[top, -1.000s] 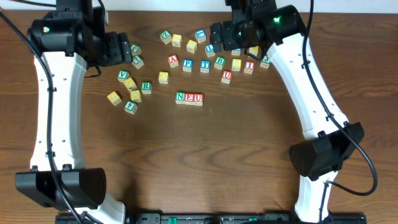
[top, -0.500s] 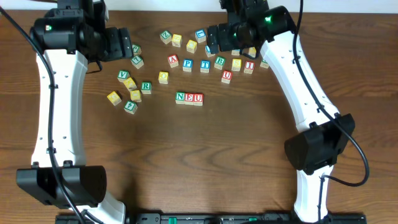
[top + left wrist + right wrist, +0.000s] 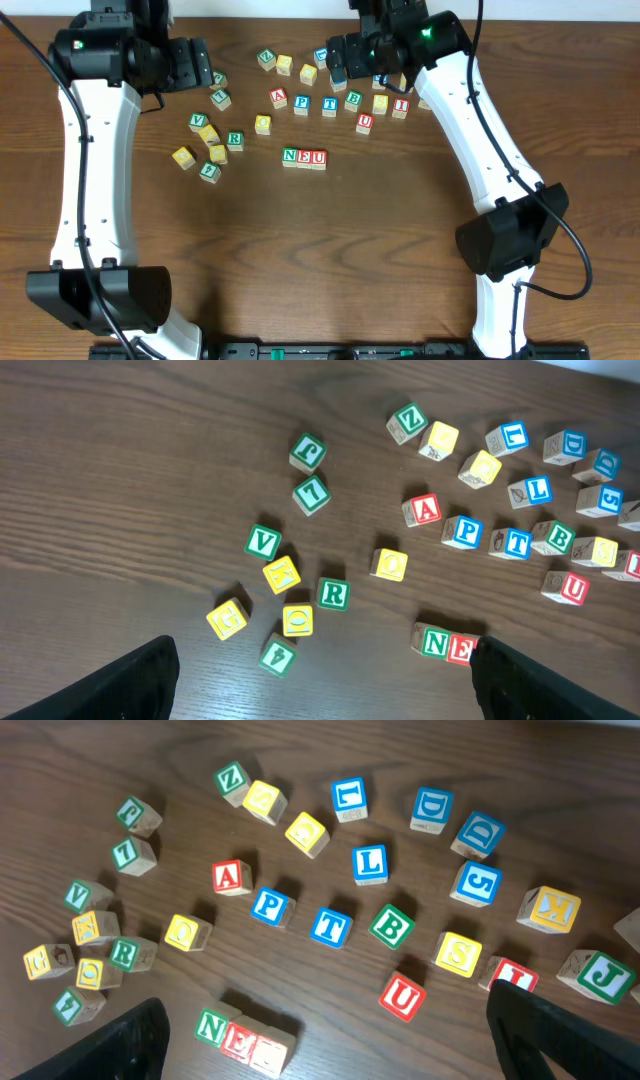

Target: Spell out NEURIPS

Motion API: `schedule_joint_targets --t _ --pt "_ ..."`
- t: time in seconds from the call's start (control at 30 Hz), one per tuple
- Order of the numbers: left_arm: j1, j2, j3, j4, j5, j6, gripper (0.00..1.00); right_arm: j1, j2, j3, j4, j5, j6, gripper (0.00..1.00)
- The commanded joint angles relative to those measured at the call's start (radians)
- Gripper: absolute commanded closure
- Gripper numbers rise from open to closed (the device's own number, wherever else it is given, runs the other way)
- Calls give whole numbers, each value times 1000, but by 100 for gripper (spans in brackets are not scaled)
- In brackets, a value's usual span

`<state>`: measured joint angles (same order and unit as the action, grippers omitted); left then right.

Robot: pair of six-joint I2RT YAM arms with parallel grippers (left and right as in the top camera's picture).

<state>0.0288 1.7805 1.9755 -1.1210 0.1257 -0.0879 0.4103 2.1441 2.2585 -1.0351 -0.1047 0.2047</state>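
Three cubes, green N (image 3: 290, 156), red E (image 3: 304, 157) and red U (image 3: 318, 158), stand in a touching row at mid-table. The green R (image 3: 235, 140) (image 3: 333, 593) lies in the left cluster. Blue P (image 3: 302, 102) (image 3: 269, 905), yellow S (image 3: 458, 952) and red I (image 3: 401, 106) (image 3: 513, 977) lie in the back scatter, with a loose red U (image 3: 401, 996) in front of them. My left gripper (image 3: 207, 66) (image 3: 325, 690) hangs open above the left cluster. High over the back cubes, my right gripper (image 3: 333, 58) (image 3: 330, 1045) is open and holds nothing.
Several other letter cubes lie about: V (image 3: 263, 542), K, G and O at the left, Z (image 3: 231, 778), A (image 3: 229, 876), T, B, L and D across the back. Both white arms reach in along the table's left and right sides.
The right gripper has drifted a little to the left over the back cubes. The left arm has barely shifted. No cube has moved.
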Motion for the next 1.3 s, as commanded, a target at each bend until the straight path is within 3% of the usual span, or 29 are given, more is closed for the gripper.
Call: schedule_joint_targets --t 0.0,1.27 --pt "-2 17 5 6 -2 5 8 6 2 16 7 -6 19 4" --pt "-2 17 5 39 -2 5 8 3 21 16 44 0 35 7"
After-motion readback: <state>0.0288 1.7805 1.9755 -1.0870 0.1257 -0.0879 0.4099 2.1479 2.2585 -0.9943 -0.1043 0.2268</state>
